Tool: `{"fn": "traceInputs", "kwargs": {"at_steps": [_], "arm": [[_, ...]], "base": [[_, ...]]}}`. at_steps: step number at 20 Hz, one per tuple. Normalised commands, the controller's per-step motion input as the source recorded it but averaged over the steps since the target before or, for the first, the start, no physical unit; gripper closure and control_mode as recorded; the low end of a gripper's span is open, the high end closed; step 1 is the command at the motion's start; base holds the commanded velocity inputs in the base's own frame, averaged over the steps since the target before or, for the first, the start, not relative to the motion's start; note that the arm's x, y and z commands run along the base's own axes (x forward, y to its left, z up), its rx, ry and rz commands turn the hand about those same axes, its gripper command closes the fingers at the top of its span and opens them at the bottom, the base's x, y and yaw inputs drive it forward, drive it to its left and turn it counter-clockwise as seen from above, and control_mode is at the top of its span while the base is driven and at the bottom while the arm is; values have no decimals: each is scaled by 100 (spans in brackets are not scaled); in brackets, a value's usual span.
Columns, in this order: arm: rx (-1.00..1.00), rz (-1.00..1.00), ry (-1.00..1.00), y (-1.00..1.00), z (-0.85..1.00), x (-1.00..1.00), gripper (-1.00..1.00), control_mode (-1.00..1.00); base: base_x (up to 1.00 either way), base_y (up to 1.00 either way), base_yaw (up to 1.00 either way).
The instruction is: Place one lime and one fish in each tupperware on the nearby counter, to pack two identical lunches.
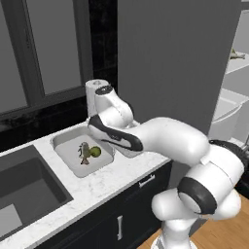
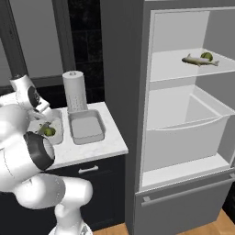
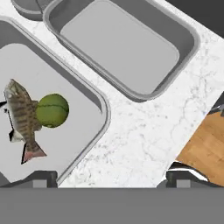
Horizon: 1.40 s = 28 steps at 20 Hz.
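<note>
1. Leftmost on the white marbled counter (image 2: 98, 149) sits the first tupperware (image 3: 83, 148), already holding a fish (image 3: 22, 122) and a lime (image 3: 52, 110) that touch each other. This lunch looks packed.
2. Next, in the hand view, the gripper (image 3: 109, 178) hangs above the bare counter strip between the two containers. Its jaws stand wide apart with nothing between them.
3. Just to the right of that, the second tupperware (image 2: 86, 127) sits empty, with a paper towel roll (image 2: 75, 91) upright close behind it.
4. Further right, the open fridge (image 2: 183, 114) keeps the second fish (image 2: 198, 60) and second lime (image 2: 207, 56) together on its upper shelf (image 2: 170, 69), well apart from the counter.
5. As I judge it, the step in hand is to leave the full container and fetch from the fridge. Lift the hand straight up first, so the fingers clear the tupperware rims.
6. Take one item at a time. The fish lies in front of the lime, so grasp it across the narrow body, then set it low into the empty container before letting go.
</note>
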Motion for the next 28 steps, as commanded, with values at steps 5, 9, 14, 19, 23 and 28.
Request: {"fn": "traceInputs", "kwargs": {"at_steps": [5,9,14,19,23,28], "arm": [[0,0,0,0,0,0,-100,100],[0,0,0,0,0,0,-100,100],[0,0,0,0,0,0,-100,100],[0,0,0,0,0,0,-100,100],[0,0,0,0,0,0,-100,100],[0,0,0,0,0,0,-100,100]], "base": [[-100,-87,0],[-95,-100,0],[-13,-100,0],[28,-100,1],[49,-100,13],[11,-97,29]]}}
